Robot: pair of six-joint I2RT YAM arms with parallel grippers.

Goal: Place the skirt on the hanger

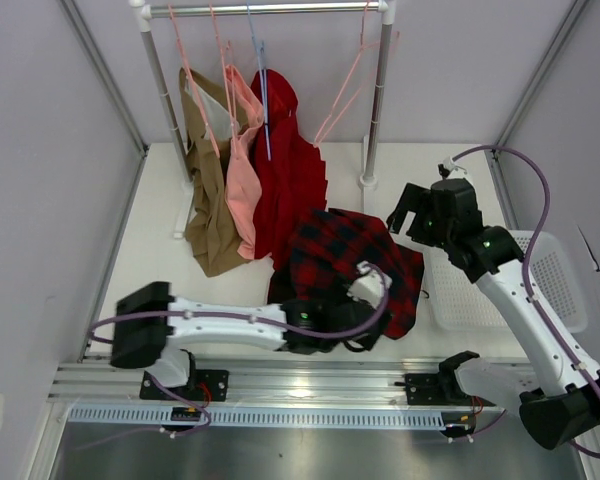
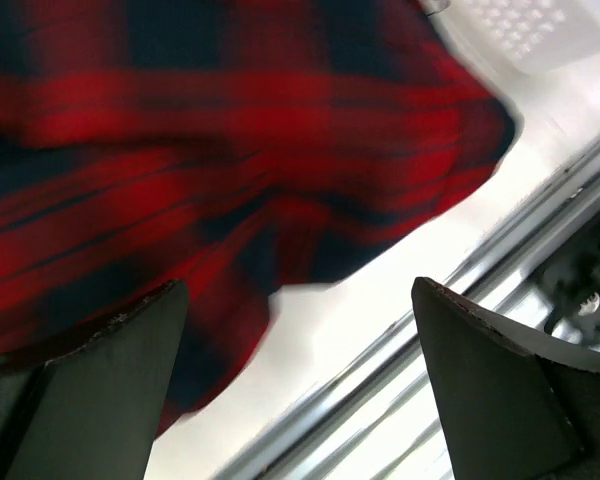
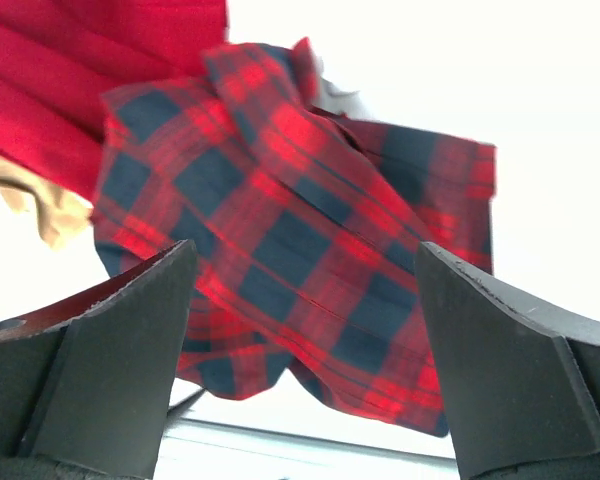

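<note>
Left wrist view shows the left gripper [image 2: 298,290] with its jaws spread wide and nothing caught between them. The tartan skirt [image 2: 230,150] fills the space just beyond the fingertips. Its near hem drapes down by one finger [image 2: 100,390], though the blur hides whether cloth and finger touch.

From the top camera the skirt lies crumpled on the white table [image 1: 160,250], in front of the clothes rack [image 1: 380,90]. It sits between the plain red garment [image 1: 295,170] and the white basket [image 1: 555,270]. The left arm reaches across from the left and ends at the skirt's near edge.

The right gripper [image 3: 305,250] is also released, jaws apart. It is poised by the skirt's far right corner and aimed down at the plaid without touching it.

The pale-pink hanger [image 1: 346,92] hangs bare on the rod at the rack's right end, well apart from the skirt and from both grippers
</note>
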